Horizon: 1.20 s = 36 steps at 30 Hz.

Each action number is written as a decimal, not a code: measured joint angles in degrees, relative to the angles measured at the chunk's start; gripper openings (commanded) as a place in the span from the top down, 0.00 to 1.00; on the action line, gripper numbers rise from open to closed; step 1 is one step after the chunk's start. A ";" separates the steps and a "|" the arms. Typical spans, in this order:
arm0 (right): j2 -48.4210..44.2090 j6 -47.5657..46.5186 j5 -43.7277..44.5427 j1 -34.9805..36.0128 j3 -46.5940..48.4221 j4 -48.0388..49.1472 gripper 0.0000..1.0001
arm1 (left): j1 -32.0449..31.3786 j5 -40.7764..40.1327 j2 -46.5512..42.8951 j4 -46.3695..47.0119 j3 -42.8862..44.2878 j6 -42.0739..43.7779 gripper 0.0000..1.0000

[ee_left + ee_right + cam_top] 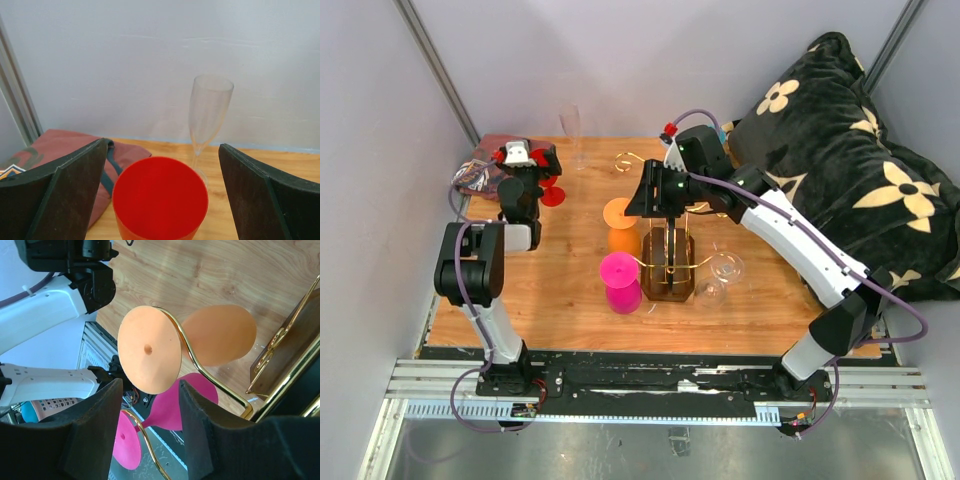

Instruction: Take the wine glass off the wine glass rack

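Three glasses we see on wine glass rack (667,282): orange wine glass (620,216), pink glass (620,276), clear glass
Right gripper (150,385): half open at orange foot, gripping nothing
Left gripper (162,145): wide open, empty

The left arm (470,265) and right arm (790,235) are built of white tubular links joined by bulky black joint housings. Purple-grey cables (920,322) loop along both from the bases. Red fittings (670,130) sit near each wrist, and small green lights (666,185) glow on the right one. The fingers (65,195) are matte black wedges.
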 measured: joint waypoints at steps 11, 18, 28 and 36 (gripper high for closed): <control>1.46 1.44 0.85 1.51 0.00 1.09 0.54 | -0.42 0.04 -7.63 -4.55 -0.09 -1.66 0.00; 1.38 0.28 4.70 3.02 0.33 0.04 0.50 | -0.70 0.04 -12.39 -6.08 -0.92 -2.10 0.00; -0.13 -9.94 23.26 12.11 4.96 -10.01 0.55 | -0.70 -0.04 -14.58 -8.74 -1.77 -2.10 0.00; 3.41 -31.06 48.28 28.30 9.79 -11.61 0.69 | -0.70 -1.27 -21.00 -13.22 -2.91 -2.71 0.00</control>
